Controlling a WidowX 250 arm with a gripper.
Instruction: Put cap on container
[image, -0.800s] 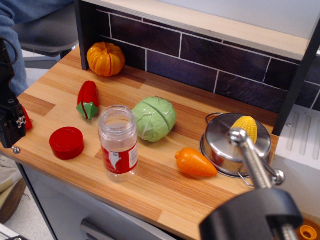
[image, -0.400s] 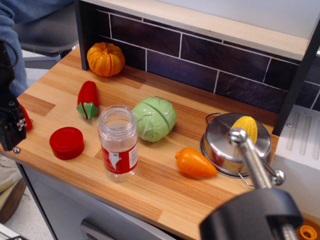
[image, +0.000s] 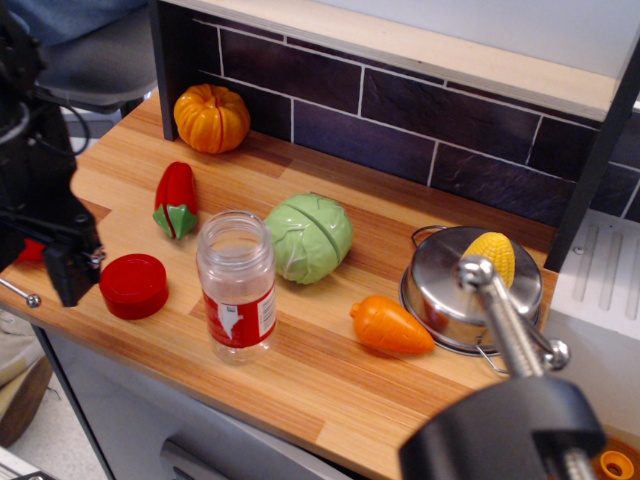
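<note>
You are at the approach step: the cap (image: 133, 285) lies flat on the counter (image: 330, 370) near its front left edge, untouched, and the container (image: 237, 285) stands upright just to its right, mouth open and bare. The two are near each other but not touching.

Your end effector (image: 70, 270) hangs at the left edge of the view, a dark mass just beside the cap's left side. It holds nothing that you can see, but the view shows only its dark bulk, so you cannot tell how wide its fingers stand. Whether it touches the cap's rim or sits a little short of it is also unclear from this angle.

The next move, by my reading, calls for bringing the end effector over the middle of the cap, with the fingers spread enough to straddle its width, then lowering and closing on the rim. The cap is low and broad, so you have little wall to grip; come down squarely or it may slide along the counter. After that, lift it clear, carry it right, and set it level on the container's mouth.

Mind the neighbours. A red pepper (image: 175, 200) lies behind the cap, and a green cabbage (image: 310, 237) sits close behind and to the right of the container. The container is tall and narrow, and a sideways knock on the way over could tip it. The carrot (image: 390, 327), the steel pot (image: 470, 290) with the corn (image: 490, 255), and the pumpkin (image: 211, 118) are well apart from your path.
</note>
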